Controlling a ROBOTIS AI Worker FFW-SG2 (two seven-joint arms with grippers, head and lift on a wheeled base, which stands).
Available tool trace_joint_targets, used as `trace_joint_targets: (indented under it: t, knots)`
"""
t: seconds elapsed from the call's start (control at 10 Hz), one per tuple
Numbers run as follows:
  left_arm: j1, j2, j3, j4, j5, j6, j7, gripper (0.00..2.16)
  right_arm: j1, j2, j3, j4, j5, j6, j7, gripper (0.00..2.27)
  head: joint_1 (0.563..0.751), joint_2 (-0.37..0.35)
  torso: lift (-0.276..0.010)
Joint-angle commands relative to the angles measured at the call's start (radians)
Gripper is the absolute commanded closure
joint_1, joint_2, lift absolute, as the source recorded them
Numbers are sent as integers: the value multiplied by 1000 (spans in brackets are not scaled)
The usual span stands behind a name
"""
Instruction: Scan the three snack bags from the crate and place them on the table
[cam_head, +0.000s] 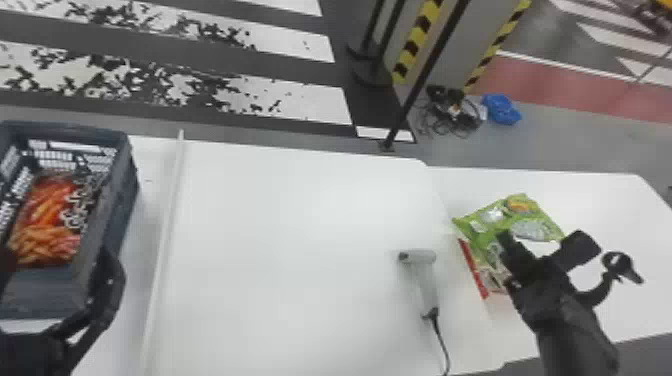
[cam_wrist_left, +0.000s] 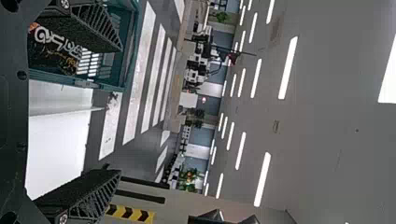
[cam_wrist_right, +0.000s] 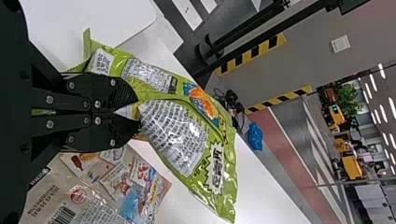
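Note:
In the head view, my left gripper (cam_head: 57, 257) is at the near end of the crate (cam_head: 120, 200), which holds an orange-and-black snack bag (cam_head: 47, 215). In the left wrist view, my left gripper (cam_wrist_left: 120, 111) is open with nothing between its fingers; part of the bag (cam_wrist_left: 51, 51) is seen in the crate. My right gripper (cam_head: 507, 242) is over the right-hand table, at a green snack bag (cam_head: 530, 225). In the right wrist view, my right gripper (cam_wrist_right: 136, 113) is shut on the green bag (cam_wrist_right: 177, 135). Beside it lies a beige bag (cam_wrist_right: 93, 196). A grey scanner (cam_head: 424, 282) lies on the white table (cam_head: 300, 250).
A red-edged bag (cam_head: 474, 270) lies partly under the green one. A raised white strip (cam_head: 165, 240) runs between crate and scanner. The scanner's cable (cam_head: 441, 345) trails to the near edge. A black pole (cam_head: 425, 75) stands behind the tables.

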Motion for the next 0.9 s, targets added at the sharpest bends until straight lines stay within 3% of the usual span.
trace_joint_targets:
  t: [0.0,0.1,0.2,0.4,0.8]
  knots:
    - [0,0,-6,-10,-2,0,0,66,-7,1,41,37,7,-72,-42,1399,695,-350,-37]
    - [0,0,-6,-14,-5,0,0,66,-7,-1,64,40,14,-60,-91,387,695,-350,-37]
    - [0,-2,-6,-14,-5,0,0,66,-1,-1,70,37,14,-14,-115,-2,695,-350,-37]
    - [0,0,-9,-20,-6,0,0,66,43,6,68,-14,-4,32,-155,43,695,-350,-37]
    - [-3,2,-24,-27,-11,3,0,66,161,56,50,-261,-6,173,-218,43,695,-350,-37]
